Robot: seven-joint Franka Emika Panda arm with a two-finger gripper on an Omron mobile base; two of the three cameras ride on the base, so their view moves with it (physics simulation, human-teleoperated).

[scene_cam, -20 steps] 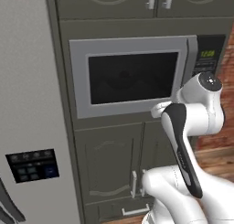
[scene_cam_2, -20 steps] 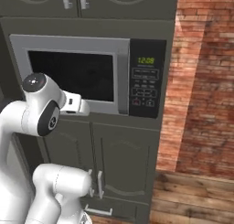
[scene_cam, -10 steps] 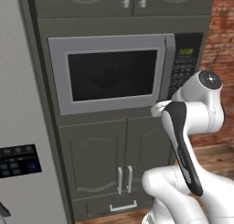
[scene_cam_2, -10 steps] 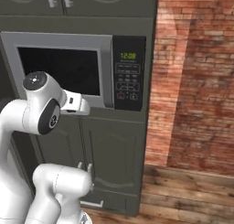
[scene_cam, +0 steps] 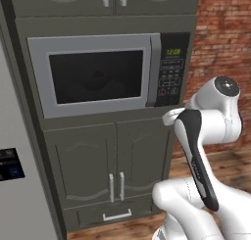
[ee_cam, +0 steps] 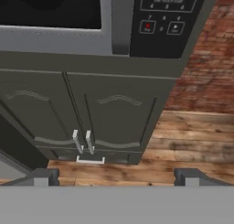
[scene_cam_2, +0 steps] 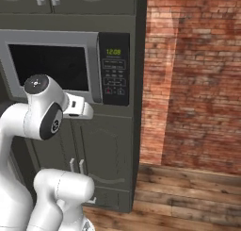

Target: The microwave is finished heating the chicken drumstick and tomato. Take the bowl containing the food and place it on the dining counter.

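The microwave (scene_cam: 93, 75) (scene_cam_2: 52, 65) is built into dark grey cabinetry, and its door is shut. Its dark glass window hides the bowl, the chicken drumstick and the tomato. The black keypad (scene_cam: 171, 72) (scene_cam_2: 114, 70) (ee_cam: 167, 17) with green digits sits to the right of the door. In the hand view my gripper (ee_cam: 118, 177) is open with nothing between its fingertips (ee_cam: 45, 176). It points at the cabinet doors below the microwave's lower edge (ee_cam: 55, 40), some way off. The dining counter is out of view.
Two dark cabinet doors with silver handles (scene_cam: 115, 185) (ee_cam: 82, 141) stand under the microwave, with a drawer beneath. A grey fridge (scene_cam: 14, 160) flanks the left. A brick wall (scene_cam_2: 193, 79) and wooden floor (scene_cam_2: 179, 197) lie to the right.
The whole picture has shifted: the microwave and cabinets slid left in both base views, so the base has driven right. The arm's pose and the open gripper look unchanged.
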